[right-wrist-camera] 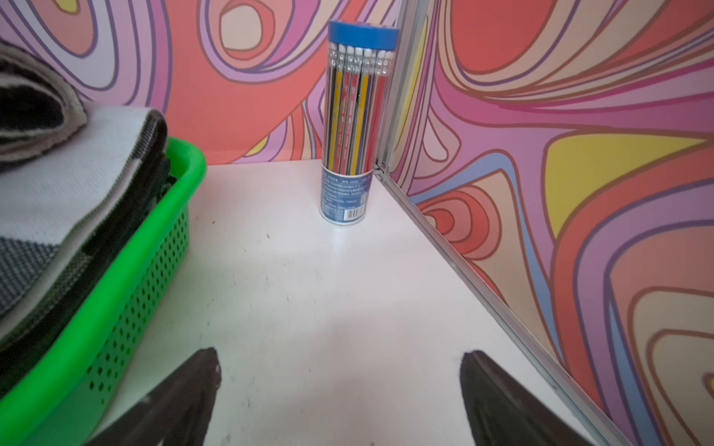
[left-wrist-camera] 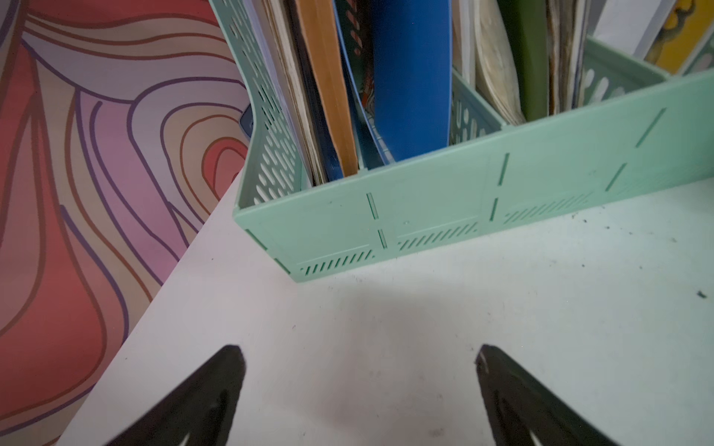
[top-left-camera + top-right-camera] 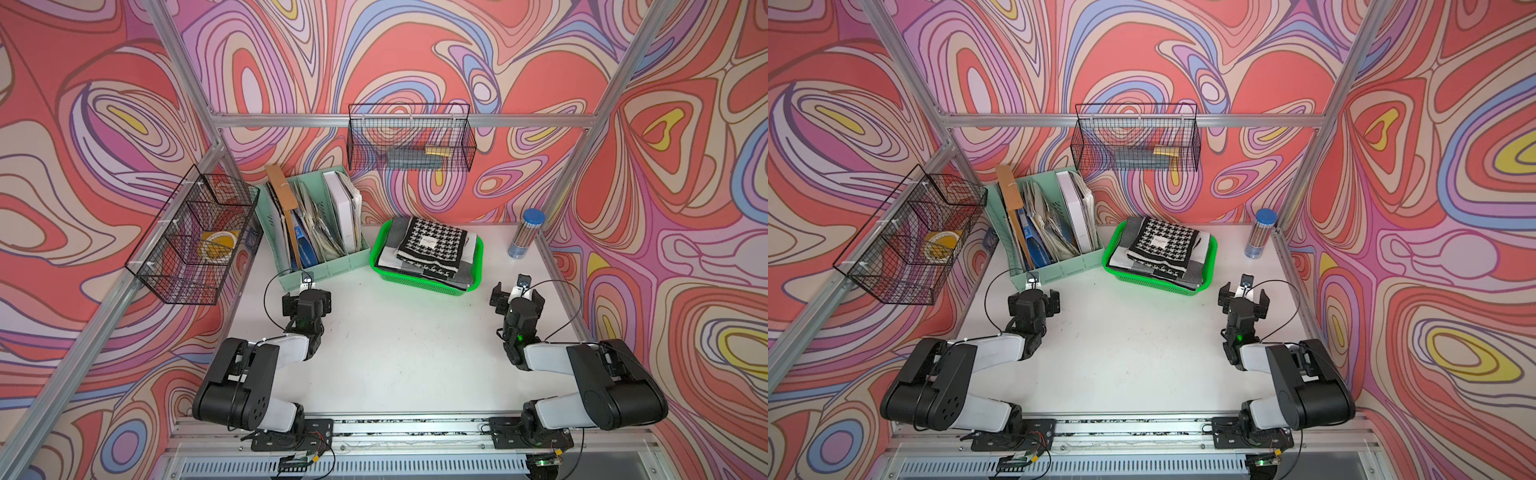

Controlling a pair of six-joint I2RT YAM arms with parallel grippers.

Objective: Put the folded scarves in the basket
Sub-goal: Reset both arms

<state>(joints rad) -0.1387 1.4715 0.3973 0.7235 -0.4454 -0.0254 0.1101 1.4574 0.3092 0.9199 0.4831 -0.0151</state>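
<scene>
The bright green basket (image 3: 419, 286) (image 3: 1154, 283) stands at the back middle of the white table. A folded black-and-white houndstooth scarf (image 3: 432, 245) (image 3: 1165, 243) lies on top of other folded grey and white cloth inside it. In the right wrist view the basket wall (image 1: 127, 293) and the stacked cloth (image 1: 58, 185) show beside the gripper. My left gripper (image 3: 306, 305) (image 2: 359, 359) hangs open and empty over bare table, in front of the file rack. My right gripper (image 3: 517, 297) (image 1: 340, 363) is open and empty too, just right of the basket's front corner.
A mint-green file rack (image 3: 316, 266) (image 2: 425, 200) full of folders stands left of the basket. A clear tube of pencils (image 3: 525, 235) (image 1: 351, 127) sits in the back right corner by the aluminium post. Black wire baskets (image 3: 195, 237) (image 3: 409, 137) hang on the frame.
</scene>
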